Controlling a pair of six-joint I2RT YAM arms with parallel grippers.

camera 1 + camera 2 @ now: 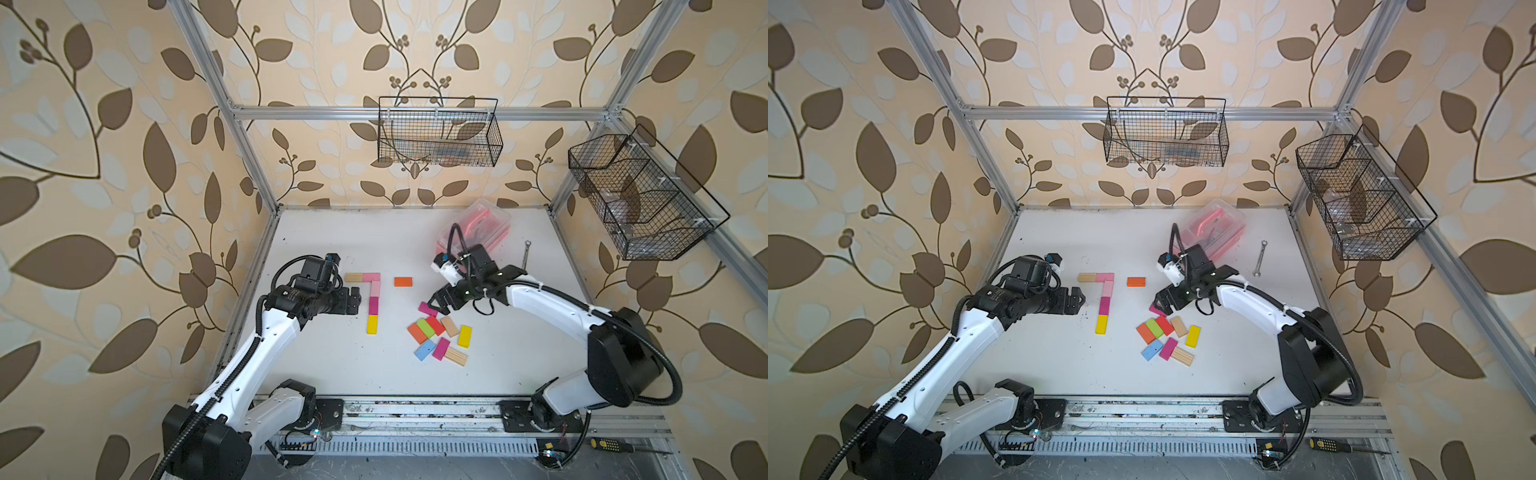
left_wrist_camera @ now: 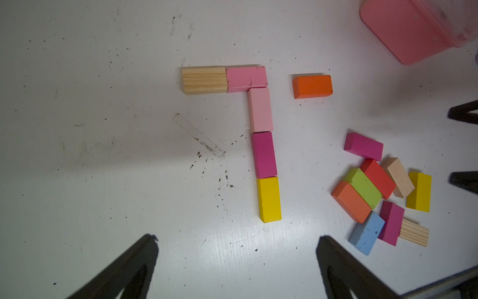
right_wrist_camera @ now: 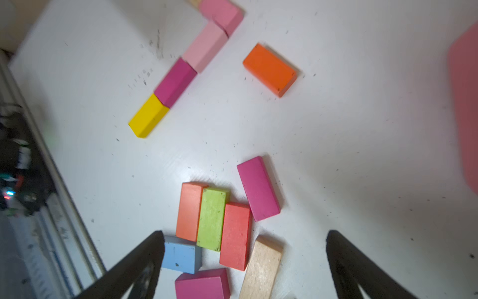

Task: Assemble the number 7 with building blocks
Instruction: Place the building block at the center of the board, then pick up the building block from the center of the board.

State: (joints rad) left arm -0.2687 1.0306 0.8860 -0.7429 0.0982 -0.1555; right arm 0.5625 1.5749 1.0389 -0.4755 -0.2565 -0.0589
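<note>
A number 7 (image 1: pixel 372 297) lies flat on the white table: a plain wood block (image 2: pixel 204 80) and a pink block (image 2: pixel 245 78) form the bar, and pale pink, magenta and yellow (image 2: pixel 269 198) blocks form the stem. A single orange block (image 1: pixel 403 281) lies to its right. Several loose building blocks (image 1: pixel 440 338) are piled nearer the front. My left gripper (image 1: pixel 355 301) hangs open just left of the stem, its jaws empty in the left wrist view (image 2: pixel 237 237). Over the pile's far edge, by a magenta block (image 3: pixel 258 188), my right gripper (image 1: pixel 436 305) is open and holds nothing (image 3: pixel 245 233).
A pink clear-lidded box (image 1: pixel 478 226) stands at the back right, behind the right arm. A wrench (image 1: pixel 525 253) lies beside it. Wire baskets hang on the back wall (image 1: pixel 438 133) and right wall (image 1: pixel 640 199). A screwdriver (image 1: pixel 611 445) lies beyond the front rail.
</note>
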